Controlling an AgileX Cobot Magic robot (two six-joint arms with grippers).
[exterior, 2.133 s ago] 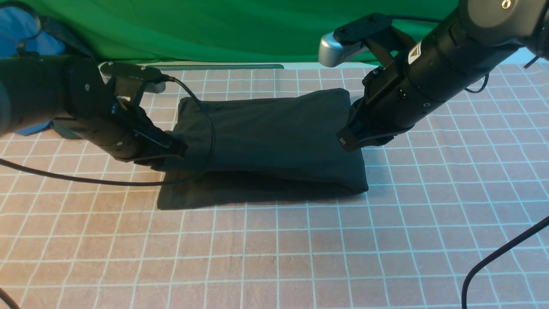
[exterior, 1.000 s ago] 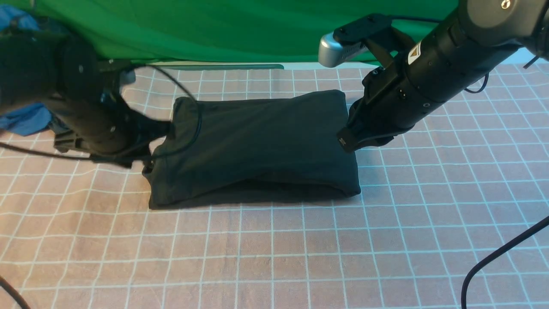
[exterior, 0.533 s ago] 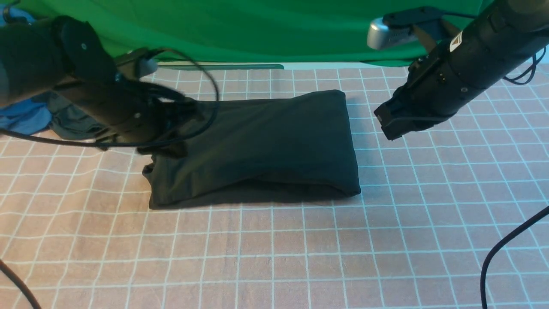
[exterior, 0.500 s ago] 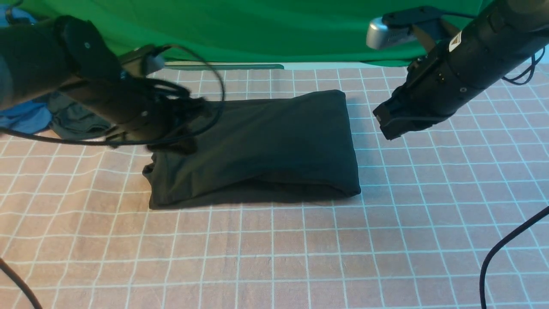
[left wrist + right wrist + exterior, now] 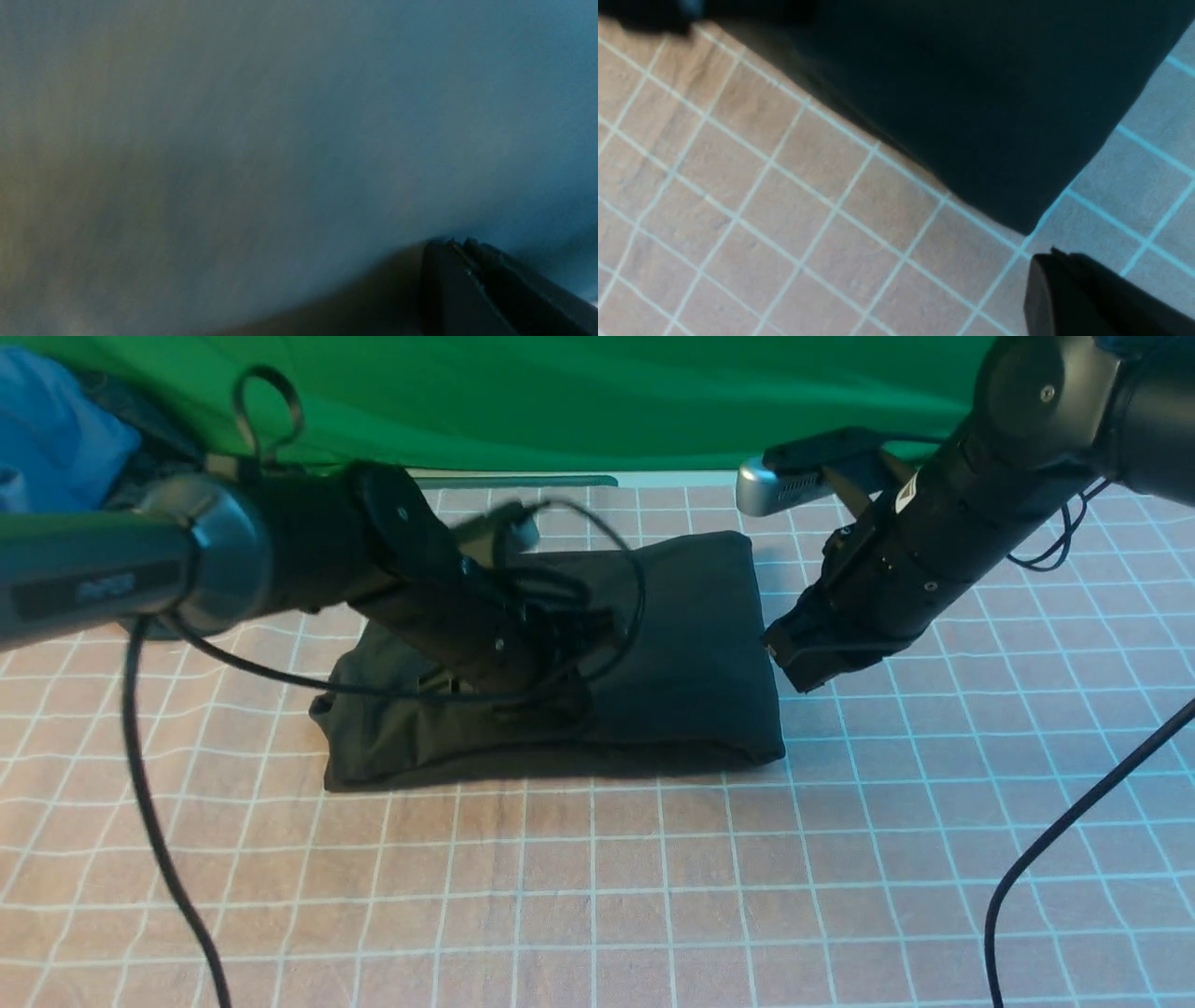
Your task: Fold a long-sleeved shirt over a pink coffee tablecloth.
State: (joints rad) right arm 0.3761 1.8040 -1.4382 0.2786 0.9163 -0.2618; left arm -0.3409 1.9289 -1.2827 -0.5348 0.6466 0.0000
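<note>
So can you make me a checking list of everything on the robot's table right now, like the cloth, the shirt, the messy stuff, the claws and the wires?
Surface: wide pink-brown tablecloth with white grid lines, lying mostly flat.
Job's things: black soft long-sleeved shirt, folded into a thick rectangle on the tablecloth; its left end is rumpled.
Clutter: blue garment and a dark garment beside it, far left.
Grippers: left gripper shut, over the shirt's middle; contact unclear. Right gripper shut, empty, beside the shirt's right edge.
Cables: black cable hanging from the left arm; another at the right.
Surroundings: plain green backdrop cloth behind the table.
</note>
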